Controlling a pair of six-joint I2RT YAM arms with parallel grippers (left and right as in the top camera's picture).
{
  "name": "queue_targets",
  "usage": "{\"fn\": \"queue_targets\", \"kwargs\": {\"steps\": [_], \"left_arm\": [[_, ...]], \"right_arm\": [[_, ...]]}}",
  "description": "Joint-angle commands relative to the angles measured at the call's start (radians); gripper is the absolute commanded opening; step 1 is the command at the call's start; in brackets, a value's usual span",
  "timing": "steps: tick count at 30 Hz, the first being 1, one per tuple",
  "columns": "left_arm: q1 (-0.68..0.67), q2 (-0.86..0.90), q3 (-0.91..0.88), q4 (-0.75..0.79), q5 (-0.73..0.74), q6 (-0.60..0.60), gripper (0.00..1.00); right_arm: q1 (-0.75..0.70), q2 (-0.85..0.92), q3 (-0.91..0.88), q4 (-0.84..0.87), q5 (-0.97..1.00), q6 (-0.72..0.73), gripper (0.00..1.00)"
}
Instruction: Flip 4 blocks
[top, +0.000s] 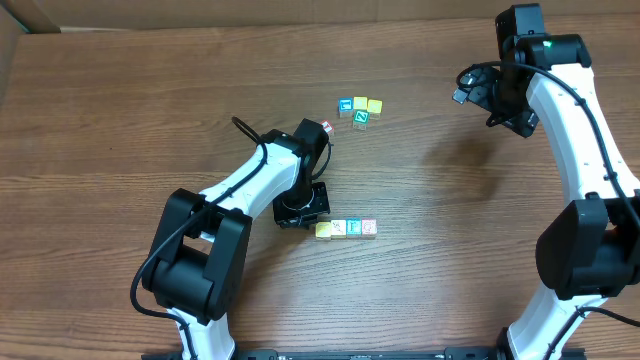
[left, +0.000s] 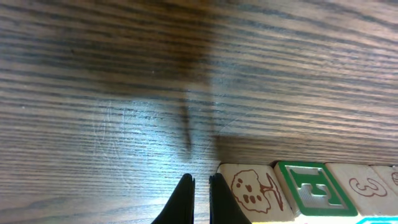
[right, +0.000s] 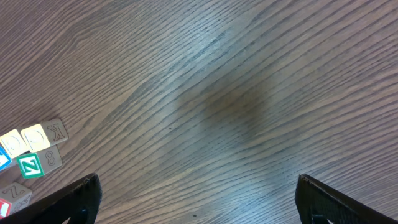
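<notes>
Several small alphabet blocks lie in a row at the table's middle: a yellow-topped one (top: 323, 230), a cream one (top: 338, 229), a blue-green one (top: 353, 228) and a red-bordered one (top: 369, 228). My left gripper (top: 300, 207) sits low at the row's left end, shut with nothing between its fingers. In the left wrist view its tips (left: 201, 180) stand just left of a block face with a brown tree drawing (left: 252, 186), followed by a green E face (left: 309, 186) and a 3 face (left: 364, 186). My right gripper (top: 474, 88) hangs open and empty at the far right (right: 202, 199).
A second cluster lies farther back: a blue block (top: 346, 105), two yellow ones (top: 367, 104) and the green Z cube (top: 360, 118) (right: 30, 166). A red-bordered block (top: 328, 127) sits close to the left arm's wrist. Cardboard edges the table's far left corner (top: 10, 40).
</notes>
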Motion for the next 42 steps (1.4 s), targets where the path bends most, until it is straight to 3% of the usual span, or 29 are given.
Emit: {"fn": "queue_targets", "kwargs": {"steps": [1,42], "left_arm": [[-0.005,-0.017,-0.005,0.014,0.018,-0.01,0.04],[-0.005,-0.017,-0.005,0.05,0.017,-0.008,0.04]], "right_arm": [[-0.002,-0.01,0.006,0.003,0.01,-0.003,1.0],[-0.002,-0.01,0.006,0.003,0.01,-0.003,1.0]]}}
